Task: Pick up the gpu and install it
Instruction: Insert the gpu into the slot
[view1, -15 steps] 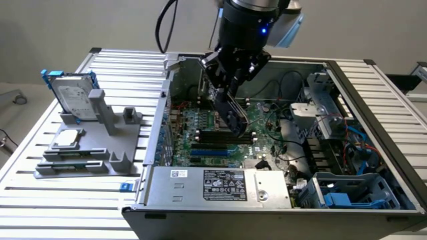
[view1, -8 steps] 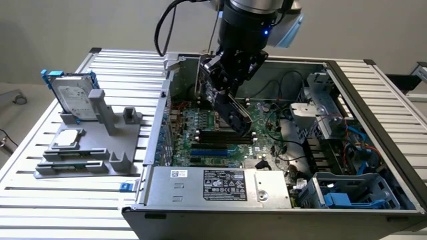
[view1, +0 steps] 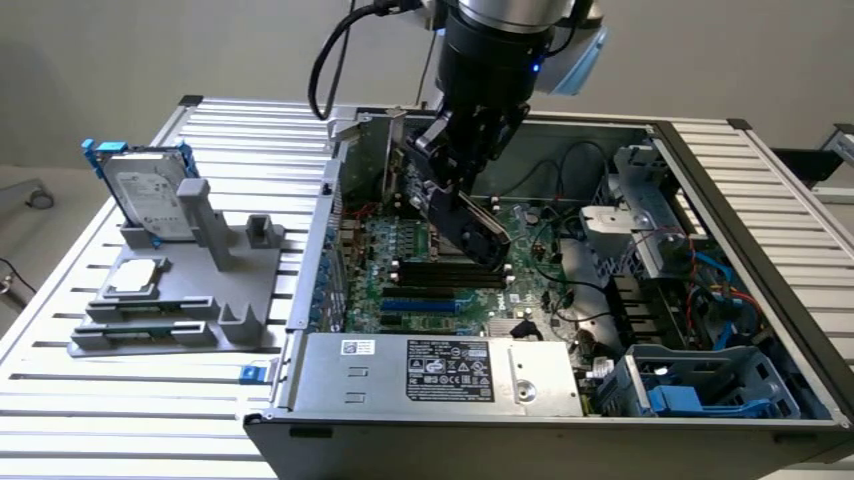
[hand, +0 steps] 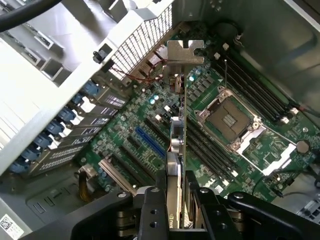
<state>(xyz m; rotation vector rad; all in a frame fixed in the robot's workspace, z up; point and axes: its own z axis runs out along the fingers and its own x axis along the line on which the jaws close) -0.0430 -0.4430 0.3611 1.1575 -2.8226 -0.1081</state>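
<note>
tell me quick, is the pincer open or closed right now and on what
Pincer: closed on the gpu, holding it over the motherboard.

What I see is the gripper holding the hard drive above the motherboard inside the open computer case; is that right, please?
Not quite: the gripper holds the gpu, not the hard drive, above the motherboard inside the open computer case. The wrist view shows the card clamped edge-on; the exterior view shows the hard drive standing on the grey holder outside.
</note>
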